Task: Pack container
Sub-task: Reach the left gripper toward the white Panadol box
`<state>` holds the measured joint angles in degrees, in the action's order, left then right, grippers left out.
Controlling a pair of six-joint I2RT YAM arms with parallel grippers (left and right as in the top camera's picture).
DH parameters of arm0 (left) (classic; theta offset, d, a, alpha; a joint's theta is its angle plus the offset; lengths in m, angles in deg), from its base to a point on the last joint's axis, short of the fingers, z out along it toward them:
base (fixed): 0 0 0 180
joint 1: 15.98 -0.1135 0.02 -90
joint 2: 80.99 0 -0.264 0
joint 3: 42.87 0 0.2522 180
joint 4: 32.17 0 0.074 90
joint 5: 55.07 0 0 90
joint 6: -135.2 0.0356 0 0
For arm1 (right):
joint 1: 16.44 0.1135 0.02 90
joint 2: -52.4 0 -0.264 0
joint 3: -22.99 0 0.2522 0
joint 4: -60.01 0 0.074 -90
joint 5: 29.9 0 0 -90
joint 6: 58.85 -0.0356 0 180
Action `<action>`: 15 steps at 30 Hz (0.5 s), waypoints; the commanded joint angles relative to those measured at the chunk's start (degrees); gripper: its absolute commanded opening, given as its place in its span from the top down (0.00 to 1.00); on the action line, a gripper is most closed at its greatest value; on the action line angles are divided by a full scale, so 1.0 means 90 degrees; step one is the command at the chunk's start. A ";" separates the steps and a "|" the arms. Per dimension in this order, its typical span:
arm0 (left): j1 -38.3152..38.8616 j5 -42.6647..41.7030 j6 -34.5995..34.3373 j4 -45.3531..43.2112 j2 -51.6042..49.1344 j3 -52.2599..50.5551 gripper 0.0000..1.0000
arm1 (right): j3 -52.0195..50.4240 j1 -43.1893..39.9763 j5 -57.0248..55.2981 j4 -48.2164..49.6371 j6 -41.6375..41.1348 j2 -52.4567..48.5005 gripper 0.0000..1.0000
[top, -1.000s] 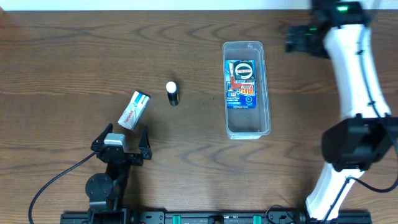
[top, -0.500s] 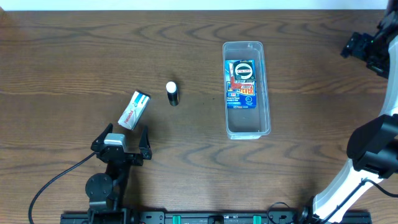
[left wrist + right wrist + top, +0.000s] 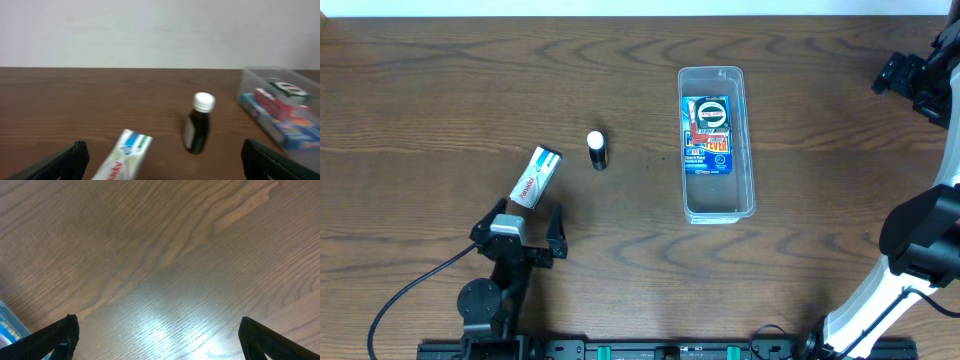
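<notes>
Container (image 3: 719, 200) well apart from left fingers (image 3: 557, 221) and, seemingly, right fingers (image 3: 61, 334).

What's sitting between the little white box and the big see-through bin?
A small dark bottle with a white cap stands between the white cardboard box and the clear plastic bin, seen from overhead.

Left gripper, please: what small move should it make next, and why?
Probably ease forward and down over the white box: it lies just ahead of the open left gripper, outside the container, while the right gripper is far off.
</notes>
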<state>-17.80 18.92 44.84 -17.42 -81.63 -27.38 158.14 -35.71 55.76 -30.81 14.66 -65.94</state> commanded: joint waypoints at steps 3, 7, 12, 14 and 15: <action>-0.0029 -0.0590 -0.0180 0.0442 -0.0301 0.0998 0.02 | 0.0022 -0.0019 0.0032 -0.0012 0.0029 -0.0032 0.01; -0.0029 -0.0432 -0.0046 0.1591 -0.1382 0.2307 0.02 | 0.0022 -0.0019 0.0032 -0.0012 0.0027 -0.0032 0.01; -0.0029 -0.0432 0.0690 0.4235 -0.3946 0.4609 0.02 | 0.0022 -0.0019 0.0032 -0.0012 0.0027 -0.0032 0.01; -0.0029 -0.0406 0.1112 0.5175 -0.4935 0.5467 0.02 | 0.0024 -0.0019 0.0032 -0.0012 0.0027 -0.0032 0.01; -0.0027 -0.0262 0.1188 0.5651 -0.5474 0.5962 0.02 | 0.0024 -0.0019 0.0032 -0.0012 0.0027 -0.0032 0.01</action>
<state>-17.80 15.62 49.63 28.16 -121.52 17.85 158.09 -35.71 55.92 -30.83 14.66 -65.94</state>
